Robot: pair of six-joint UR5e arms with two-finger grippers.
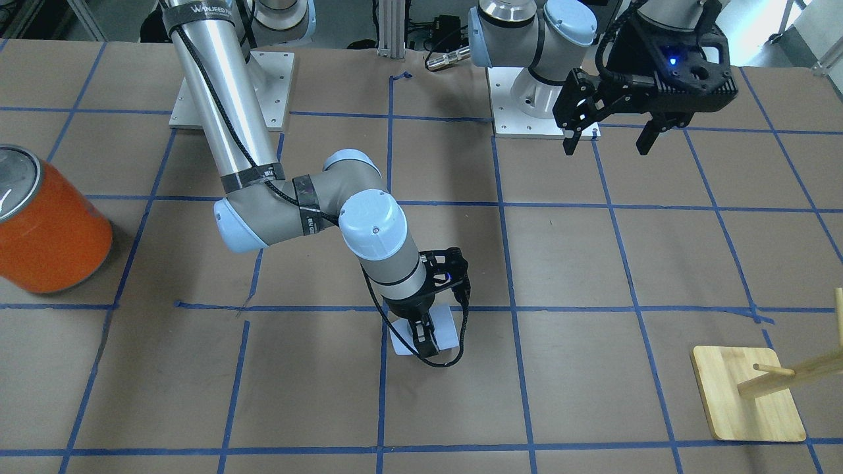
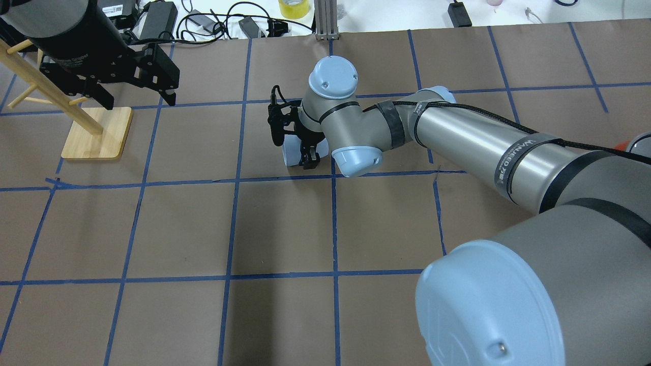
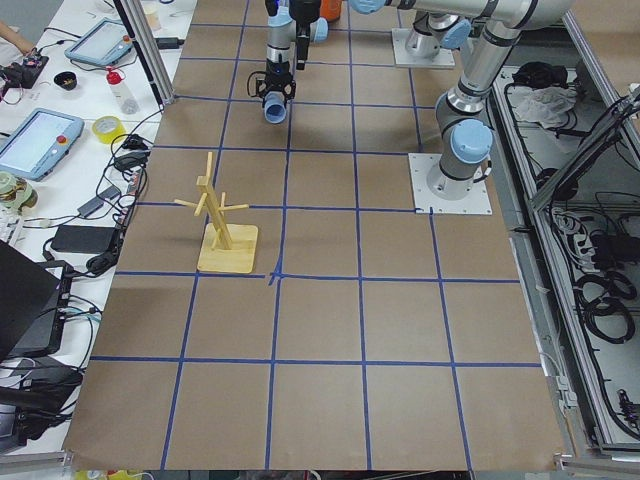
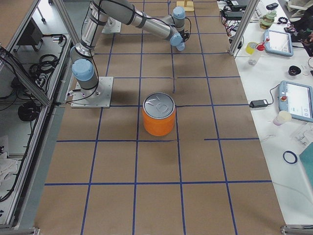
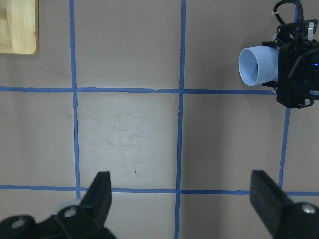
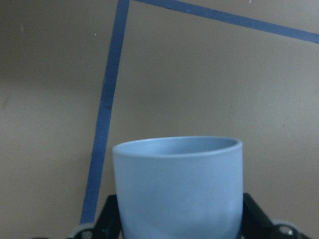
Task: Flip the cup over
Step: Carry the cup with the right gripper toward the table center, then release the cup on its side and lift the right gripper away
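Front-facing: right hand (image 1: 425,339) clamped across the cup (image 1: 446,329), low over the table (image 1: 593,263) near its middle, by a blue tape crossing. Can't resolve contact with the table. Left hand (image 1: 609,138) spread wide, empty, parked high on the right by its base.

Overhead: cup mostly hidden under the right wrist, only pale parts showing on both sides of the fingers.

Left wrist: cup on its side, mouth pointing left toward the wooden stand (image 5: 18,26). Plain pale blue, tapered, matte, no handle, nothing inside.

Right wrist: a finger on each side of the lower wall, rim unobstructed.

Looks held still on its side. Best to roll the wrist slowly with a steady squeeze, since the smooth taper will likely slide toward the narrow end. Keep enough height for rim clearance, set it flat before releasing.
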